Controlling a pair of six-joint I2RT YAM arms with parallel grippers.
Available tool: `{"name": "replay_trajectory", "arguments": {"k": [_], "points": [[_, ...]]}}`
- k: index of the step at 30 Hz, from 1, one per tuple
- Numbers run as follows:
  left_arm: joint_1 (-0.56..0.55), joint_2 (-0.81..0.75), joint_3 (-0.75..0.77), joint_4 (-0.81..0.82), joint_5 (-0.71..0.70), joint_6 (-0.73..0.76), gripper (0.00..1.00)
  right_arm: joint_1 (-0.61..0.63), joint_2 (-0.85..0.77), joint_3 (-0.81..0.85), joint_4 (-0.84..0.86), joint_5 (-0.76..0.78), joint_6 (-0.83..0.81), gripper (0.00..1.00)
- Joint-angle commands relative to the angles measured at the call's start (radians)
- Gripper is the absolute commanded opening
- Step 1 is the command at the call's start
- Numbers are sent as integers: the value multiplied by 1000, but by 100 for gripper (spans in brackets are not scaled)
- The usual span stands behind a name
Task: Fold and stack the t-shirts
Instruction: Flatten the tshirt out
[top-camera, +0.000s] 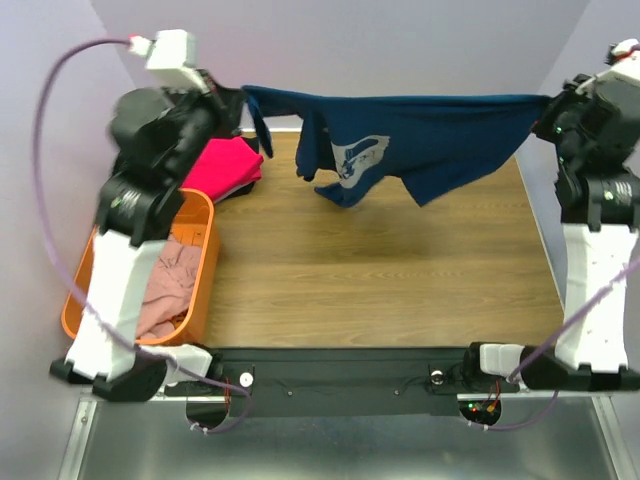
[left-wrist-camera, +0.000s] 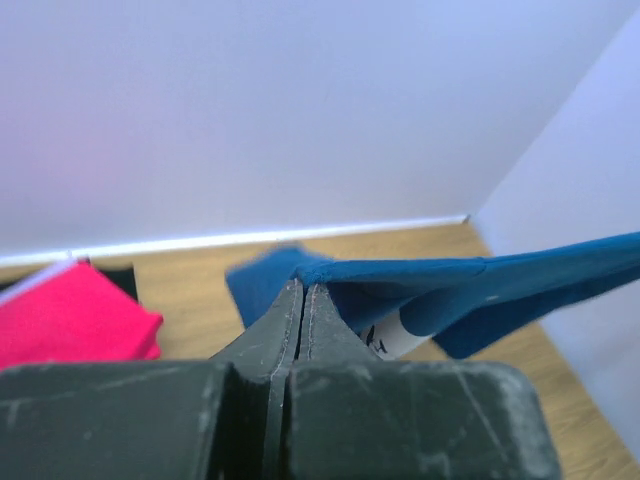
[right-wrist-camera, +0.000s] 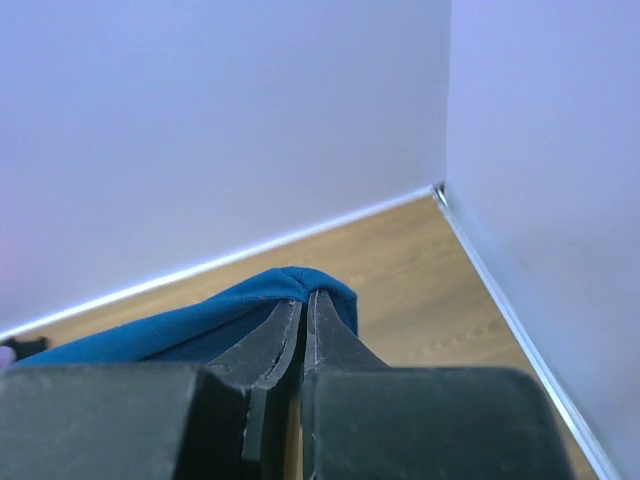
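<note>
The navy t-shirt (top-camera: 430, 135) is held stretched in the air above the far part of the counter (top-camera: 380, 280), so the spreading-out step is judged to be in hand. One end is clamped by the left pincer (left-wrist-camera: 303, 292) and the other by the right pincer (right-wrist-camera: 303, 303) (both arms raised, well apart). Next, a taut, even lowering onto the wood is called for before folding.

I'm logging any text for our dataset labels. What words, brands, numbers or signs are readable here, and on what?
No text can be read.
Navy t-shirt, white print: crumpled, no lettering legible; the small dark marks at its edge in the left wrist view are too blurred to read.
</note>
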Motion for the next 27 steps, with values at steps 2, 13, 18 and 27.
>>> {"name": "replay_trajectory", "arguments": {"k": [2,13,18,27], "points": [[10,-173,35,77,48,30,0,-2,-185,-22,106,-11,-22,0],[10,-128,326,-160,160,123,0,24,-392,-24,146,23,-91,0],[3,-13,221,-127,235,110,0,35,-346,-95,148,106,-93,0],[-37,439,368,-330,109,274,0,35,-162,-395,246,112,-38,0]]}}
